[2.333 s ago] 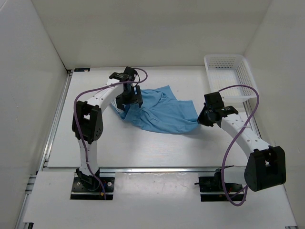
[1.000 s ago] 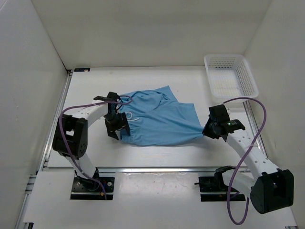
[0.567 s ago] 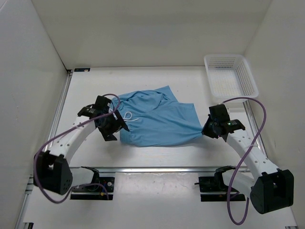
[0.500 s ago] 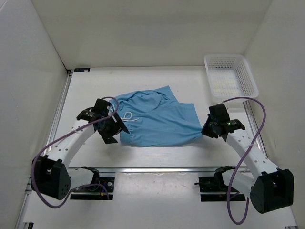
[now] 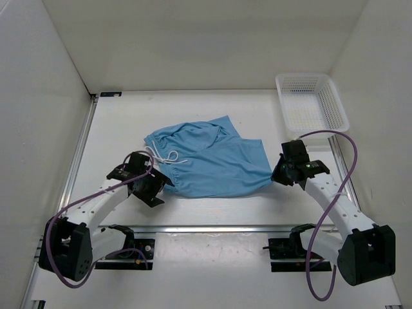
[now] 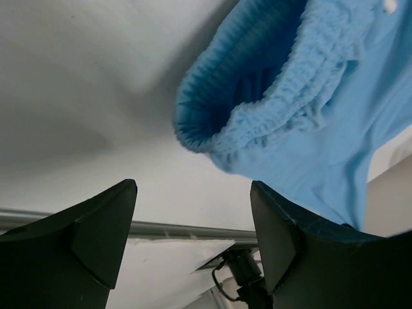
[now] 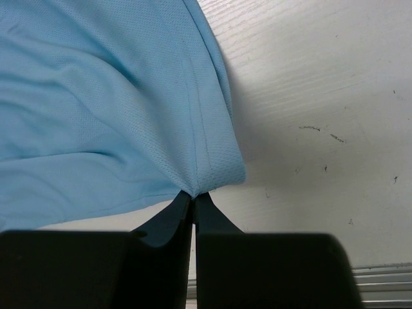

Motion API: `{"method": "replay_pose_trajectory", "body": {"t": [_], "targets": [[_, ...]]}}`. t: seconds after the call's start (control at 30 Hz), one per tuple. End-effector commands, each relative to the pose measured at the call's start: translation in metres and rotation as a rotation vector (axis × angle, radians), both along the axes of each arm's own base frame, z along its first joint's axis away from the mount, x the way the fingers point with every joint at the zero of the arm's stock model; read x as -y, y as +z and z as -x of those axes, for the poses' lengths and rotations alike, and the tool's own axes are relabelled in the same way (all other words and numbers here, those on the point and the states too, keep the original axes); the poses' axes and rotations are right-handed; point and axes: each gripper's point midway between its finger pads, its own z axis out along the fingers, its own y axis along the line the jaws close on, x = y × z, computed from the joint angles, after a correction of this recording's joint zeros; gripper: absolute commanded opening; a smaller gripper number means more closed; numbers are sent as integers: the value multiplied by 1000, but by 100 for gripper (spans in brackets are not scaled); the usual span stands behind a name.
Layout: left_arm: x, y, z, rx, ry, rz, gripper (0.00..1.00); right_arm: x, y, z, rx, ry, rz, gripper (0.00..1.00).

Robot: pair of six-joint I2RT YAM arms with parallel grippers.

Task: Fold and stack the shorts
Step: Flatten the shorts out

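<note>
The light blue shorts [image 5: 209, 161] lie spread on the white table, waistband and white drawstring [image 5: 166, 156] at the left, legs toward the right. My left gripper [image 5: 156, 191] is open and empty, just left of and below the waistband corner; in the left wrist view the gathered waistband [image 6: 270, 122] lies ahead of the gripper [image 6: 193, 219]. My right gripper [image 5: 275, 174] is shut on the right leg's hem corner; in the right wrist view the gripper [image 7: 194, 199] pinches the shorts' hem [image 7: 212, 174].
A white plastic mesh basket [image 5: 311, 103] stands at the back right corner. The table's metal front rail [image 5: 206, 227] runs just below the shorts. White walls enclose the table on three sides.
My left gripper drew back toward the near left. The shorts now lie flatter. My right gripper kept its hold and barely moved.
</note>
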Motion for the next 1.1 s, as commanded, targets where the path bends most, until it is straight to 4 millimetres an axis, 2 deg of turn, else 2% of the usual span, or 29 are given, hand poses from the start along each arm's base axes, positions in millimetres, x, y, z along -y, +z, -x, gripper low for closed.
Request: {"method": "replay_pose_trajectory", "body": {"t": [0.0,0.17,0.33,0.43,0.67,0.77,0.87,0.97,1.0,1.07], "targets": [[6,7,-27,108,61,42,82,-3,11,-8,45,16,-15,1],[4,-9,-30,72,54,-5,81,-3,10,-6,36,16,-12,1],[-5,-13,-44,128,54,-74,76,-3,10,-6,36,16,-12,1],[-4,-19,-49,113,40,-86,76,-3,13,-8,45,16,-15,1],[-3,-39,-57,64,0,-144,66,-3,13,-8,45,16,-15,1],[-2,-39,-59,67,-5,-153,63,-3,13,-8,45,16,-15,1],[-4,-28,-64,119,-10,-164,55,-3,13,-8,45,16,-15,1],[-6,-12,-74,182,-25,-161,44,-3,13,-8,45,16,-15,1],[-9,-9,-76,194,-19,-162,36,-3,13,-8,45,16,-15,1],[-13,4,-83,231,-5,-147,28,-4,17,-10,54,16,-17,1]]}}
